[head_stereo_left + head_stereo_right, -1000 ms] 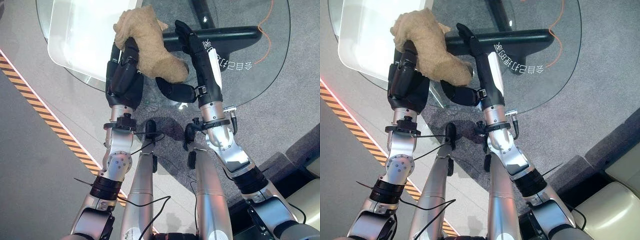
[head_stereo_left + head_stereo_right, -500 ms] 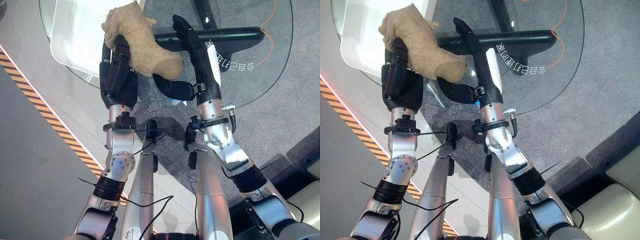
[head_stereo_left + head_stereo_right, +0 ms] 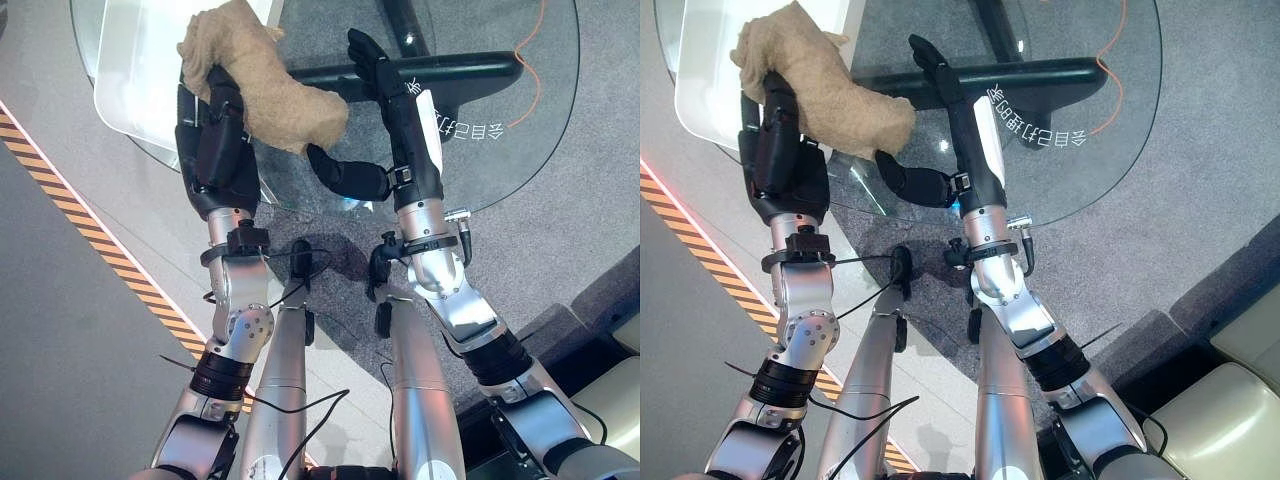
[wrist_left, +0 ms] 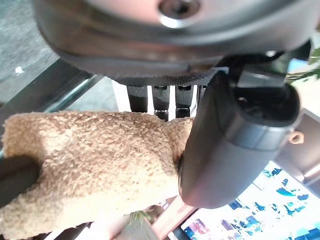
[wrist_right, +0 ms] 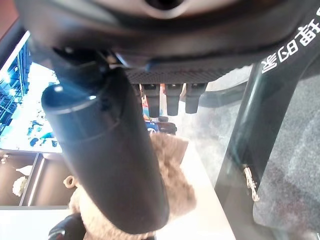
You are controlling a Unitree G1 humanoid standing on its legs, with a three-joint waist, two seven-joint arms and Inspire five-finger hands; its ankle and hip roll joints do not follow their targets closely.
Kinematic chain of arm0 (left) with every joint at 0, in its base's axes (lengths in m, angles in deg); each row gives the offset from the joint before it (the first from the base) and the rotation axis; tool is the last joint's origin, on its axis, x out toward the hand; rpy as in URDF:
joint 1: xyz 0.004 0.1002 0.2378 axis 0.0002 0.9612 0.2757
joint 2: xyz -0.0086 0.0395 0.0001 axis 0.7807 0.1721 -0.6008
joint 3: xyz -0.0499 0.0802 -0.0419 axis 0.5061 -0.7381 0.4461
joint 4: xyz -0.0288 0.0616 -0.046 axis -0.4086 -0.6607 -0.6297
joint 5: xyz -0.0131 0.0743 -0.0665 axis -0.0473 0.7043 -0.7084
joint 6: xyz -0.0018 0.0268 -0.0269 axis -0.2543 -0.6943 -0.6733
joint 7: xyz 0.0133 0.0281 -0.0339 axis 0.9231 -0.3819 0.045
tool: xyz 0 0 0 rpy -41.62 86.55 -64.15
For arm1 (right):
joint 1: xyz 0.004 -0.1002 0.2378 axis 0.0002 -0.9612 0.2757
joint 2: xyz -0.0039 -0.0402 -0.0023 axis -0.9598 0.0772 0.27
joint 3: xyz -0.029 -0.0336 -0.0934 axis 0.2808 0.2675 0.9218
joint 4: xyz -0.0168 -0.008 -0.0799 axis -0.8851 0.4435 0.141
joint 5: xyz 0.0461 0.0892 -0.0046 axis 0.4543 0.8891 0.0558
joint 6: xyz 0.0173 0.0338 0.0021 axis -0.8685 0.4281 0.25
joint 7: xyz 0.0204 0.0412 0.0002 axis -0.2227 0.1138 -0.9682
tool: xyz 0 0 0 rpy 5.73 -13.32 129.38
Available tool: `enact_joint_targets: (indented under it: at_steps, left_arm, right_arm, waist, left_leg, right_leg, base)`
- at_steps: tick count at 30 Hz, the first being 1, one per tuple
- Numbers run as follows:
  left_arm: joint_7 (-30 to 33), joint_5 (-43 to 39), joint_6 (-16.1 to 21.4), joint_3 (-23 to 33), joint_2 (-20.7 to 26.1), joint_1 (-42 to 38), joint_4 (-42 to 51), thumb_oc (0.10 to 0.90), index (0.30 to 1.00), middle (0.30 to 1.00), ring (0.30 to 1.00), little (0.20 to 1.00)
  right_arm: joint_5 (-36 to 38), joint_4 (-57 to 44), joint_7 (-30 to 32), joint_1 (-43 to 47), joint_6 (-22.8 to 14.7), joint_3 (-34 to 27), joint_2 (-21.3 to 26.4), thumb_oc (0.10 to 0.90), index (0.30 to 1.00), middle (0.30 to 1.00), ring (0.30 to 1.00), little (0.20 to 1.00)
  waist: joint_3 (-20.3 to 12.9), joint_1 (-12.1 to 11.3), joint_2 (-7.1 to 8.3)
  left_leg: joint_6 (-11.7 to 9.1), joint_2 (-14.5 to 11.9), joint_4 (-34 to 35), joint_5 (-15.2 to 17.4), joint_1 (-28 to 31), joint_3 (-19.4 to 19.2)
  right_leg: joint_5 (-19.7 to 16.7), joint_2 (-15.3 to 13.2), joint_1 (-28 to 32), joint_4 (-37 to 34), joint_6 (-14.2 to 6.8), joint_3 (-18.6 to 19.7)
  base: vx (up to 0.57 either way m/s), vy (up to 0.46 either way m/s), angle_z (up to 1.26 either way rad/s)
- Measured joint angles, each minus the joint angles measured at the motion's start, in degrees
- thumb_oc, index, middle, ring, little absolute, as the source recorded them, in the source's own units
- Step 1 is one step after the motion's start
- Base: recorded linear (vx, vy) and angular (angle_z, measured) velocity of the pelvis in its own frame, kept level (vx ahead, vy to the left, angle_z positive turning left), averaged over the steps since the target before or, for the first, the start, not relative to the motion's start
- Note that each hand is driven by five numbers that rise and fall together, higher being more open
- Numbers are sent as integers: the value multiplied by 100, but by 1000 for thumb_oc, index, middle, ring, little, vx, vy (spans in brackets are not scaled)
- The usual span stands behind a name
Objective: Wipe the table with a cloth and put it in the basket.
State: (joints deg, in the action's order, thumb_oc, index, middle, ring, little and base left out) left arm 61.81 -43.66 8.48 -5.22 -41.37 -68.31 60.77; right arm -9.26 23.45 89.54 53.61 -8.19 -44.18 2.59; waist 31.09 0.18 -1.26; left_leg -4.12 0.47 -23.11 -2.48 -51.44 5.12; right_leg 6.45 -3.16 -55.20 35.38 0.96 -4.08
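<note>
Fingers of the left robot hand point(image 3: 212, 140) are curling over the tan cloth point(image 3: 262, 85), gripping it; the left wrist view is showing the thumb pressing against the fleecy fabric. The cloth is held bunched above the round glass worktop point(image 3: 520, 130), its far end humped over the left robot hand's fingers and its near end trailing toward the right robot hand point(image 3: 385, 110). That right robot hand is reaching over the glass just beside the cloth with its fingers stretched out straight and holding nothing, the thumb point(image 3: 345, 175) jutting sideways toward the cloth's near end; whether it is touching the fabric cannot be told. A white basket point(image 3: 140, 60) is standing on the glass behind the left robot hand, and the worktop's dark base point(image 3: 470, 68) is showing through the glass beyond the right robot hand, on grey carpet. An orange cord point(image 3: 535, 60) is running across the carpet under the far right edge of the glass. A yellow-and-black striped strip point(image 3: 90, 235) is crossing the floor on the robot's left.
</note>
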Motion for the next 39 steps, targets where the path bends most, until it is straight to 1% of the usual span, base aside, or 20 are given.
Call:
enact_joint_targets:
  at_steps: [4, 5, 7, 10, 11, 14, 18, 21, 24, 27, 31, 37, 39]
  left_arm:
    - [360, 231, 148, 305, 25, 3, -1, 100, 300, 300, 300, 200]
    - [488, 235, 232, 403, 75, 5, -1, 100, 300, 300, 300, 200]
    - [595, 261, 288, 523, 149, 5, -6, 100, 300, 300, 300, 200]
    - [759, 509, 382, 598, 233, -2, -51, 100, 300, 300, 300, 200]
    - [830, 657, 427, 592, 262, -9, -109, 100, 300, 300, 300, 200]
    - [960, 772, 448, 593, 312, 1, -152, 100, 300, 300, 300, 200]
    - [1090, 860, 450, 597, 391, -28, -166, 100, 300, 300, 300, 200]
    - [1093, 875, 467, 598, 396, -83, -303, 100, 300, 300, 300, 200]
    - [1114, 875, 476, 602, 403, -193, -526, 100, 300, 300, 300, 200]
    - [1215, 894, 480, 600, 412, -242, -686, 100, 300, 300, 300, 200]
    - [1394, 968, 525, 613, 668, -408, -1062, 100, 300, 300, 300, 200]
    - [1804, 1485, 603, 678, 1020, -732, -1464, 100, 300, 300, 300, 200]
    - [1952, 1678, 644, 663, 1148, -1014, -1835, 100, 300, 300, 300, 200]
  right_arm:
    - [-99, 3, 262, -2, 0, -271, 103, 800, 900, 900, 900, 900]
    - [-101, 7, 404, -4, 1, -370, 168, 800, 900, 900, 900, 900]
    - [-101, 17, 529, -5, 1, -480, 219, 800, 900, 900, 900, 900]
    - [-169, 155, 965, -36, 4, -556, 271, 800, 900, 900, 900, 900]
    - [-160, 350, 1276, -49, 9, -574, 259, 800, 900, 900, 900, 900]
    - [-128, 835, 1865, -243, 15, -775, 171, 800, 900, 900, 900, 900]
    - [85, 1130, 2439, -542, 24, -1044, 179, 800, 900, 900, 900, 900]
    - [86, 1252, 2816, -573, 27, -1251, 194, 800, 900, 900, 900, 900]
    - [114, 1415, 2980, -481, 26, -1319, 229, 800, 900, 900, 900, 900]
    - [314, 1699, 3215, -355, 18, -1368, 336, 800, 900, 900, 900, 900]
    - [551, 2254, 3472, -221, 0, -1434, 411, 800, 900, 900, 900, 900]
    - [829, 2959, 3660, -146, -127, -1586, 414, 800, 900, 900, 900, 900]
    - [990, 3319, 3676, -54, -260, -1580, 418, 800, 900, 900, 900, 900]
  waist:
    - [0, -6, 0]
    - [0, -7, 0]
    - [0, -6, 0]
    - [0, -6, 0]
    - [0, -10, 0]
    - [0, -18, 0]
    - [0, 27, -1]
    - [1, 25, -2]
    - [1, 22, -2]
    - [1, 17, -2]
    - [1, 22, -2]
    - [1, 22, -3]
    - [1, 23, -3]
  left_leg:
    - [-2, -2, -11, -1, 0, 0]
    - [-2, 1, -29, -1, 0, -4]
    - [-4, 3, -54, 0, 0, -9]
    - [-1, 2, -85, 11, 1, -21]
    - [2, 3, -88, 13, 12, -32]
    - [21, 0, -86, 26, 30, -108]
    - [27, -6, -85, 29, 33, -150]
    - [21, -15, -86, 27, 38, -150]
    - [21, -20, -87, 27, 39, -149]
    - [21, -23, -85, 27, 39, -149]
    - [20, -25, -83, 26, 39, -149]
    - [7, -29, -62, 19, 37, -151]
    - [6, -34, -60, 18, 38, -151]
  right_leg:
    - [-1, 2, -2, 12, 1, 2]
    - [-1, 0, -2, 27, 1, 8]
    - [-1, -1, -1, 41, 1, 15]
    - [-1, -3, -1, 54, 1, 35]
    - [0, 0, 5, 54, 0, 45]
    - [9, 7, -5, 38, -21, 115]
    - [-11, 14, -7, 35, -43, 153]
    - [-19, 16, -7, 37, -29, 155]
    - [-22, 17, -7, 40, -25, 154]
    - [-24, 24, -9, 35, -22, 154]
    - [-25, 25, -10, 32, -21, 154]
    - [-29, 36, -13, -23, -18, 156]
    - [-36, 40, -7, -33, -18, 157]
  base:
    - [0, 0, 0]
    - [0, 0, 0]
    - [0, 0, 0]
    - [0, 43, -2]
    - [1, 43, -2]
    - [-2, 30, -7]
    - [0, 9, -7]
    - [0, 0, 0]
    - [0, 0, 0]
    - [0, 0, 0]
    - [0, 0, 0]
    - [0, 0, 0]
    - [0, 0, 0]
